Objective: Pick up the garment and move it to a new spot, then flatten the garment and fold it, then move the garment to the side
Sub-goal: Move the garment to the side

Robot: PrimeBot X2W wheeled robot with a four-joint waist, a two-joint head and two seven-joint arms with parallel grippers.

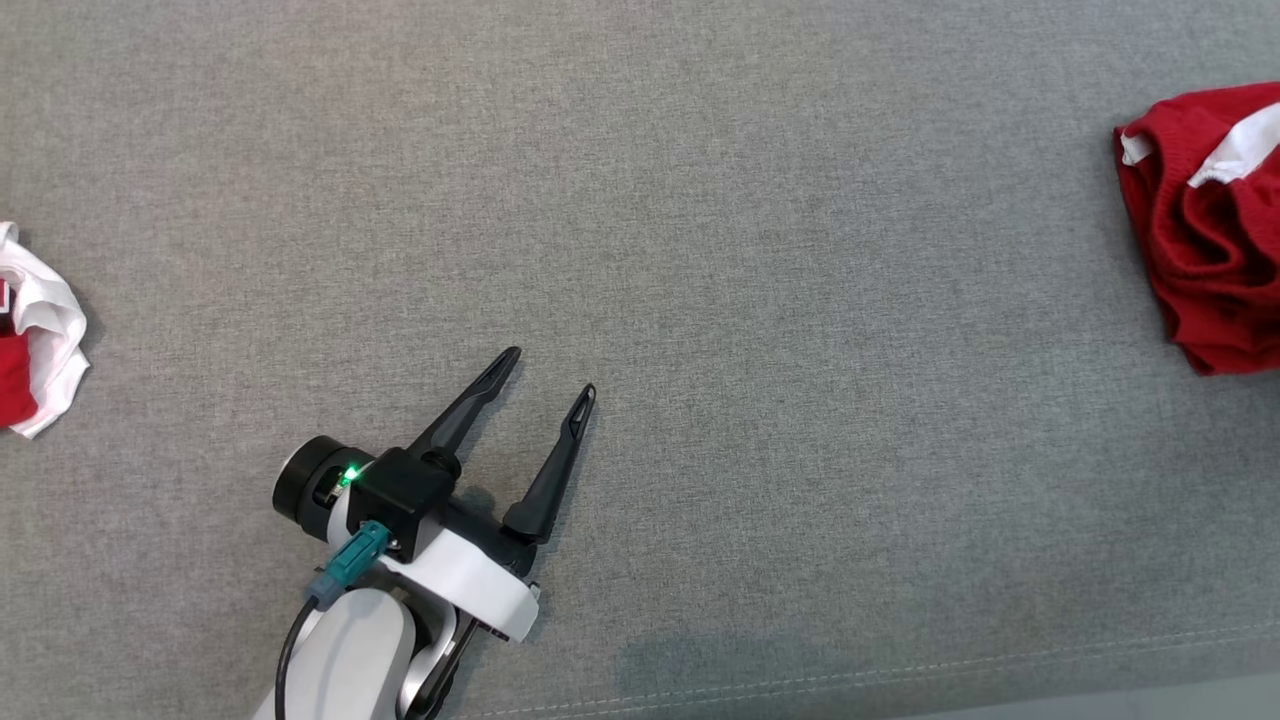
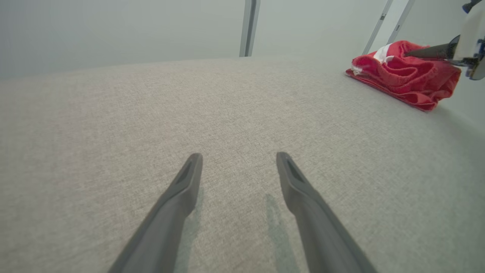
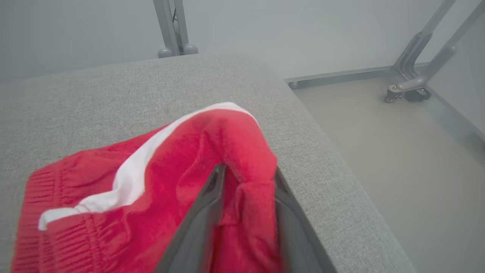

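The garment point(image 1: 1210, 240) is a crumpled red piece with a white stripe, lying at the right edge of the grey padded table point(image 1: 760, 250). It also appears at the far right of the left wrist view as the red garment point(image 2: 405, 76). My right gripper point(image 3: 249, 168) straddles a raised fold of the garment point(image 3: 151, 182), its jaws part way apart with red fabric between them. One of its fingers point(image 2: 432, 50) reaches over the cloth. My left gripper point(image 1: 552, 372) hovers open over bare table at the lower left, with nothing between its fingers point(image 2: 178, 204).
A white and red cloth point(image 1: 40, 330) lies at the table's left edge. The table's front seam point(image 1: 900, 680) runs along the bottom. Beyond the table's right edge lie the floor point(image 3: 379, 151) and a wheeled metal frame point(image 3: 407, 93).
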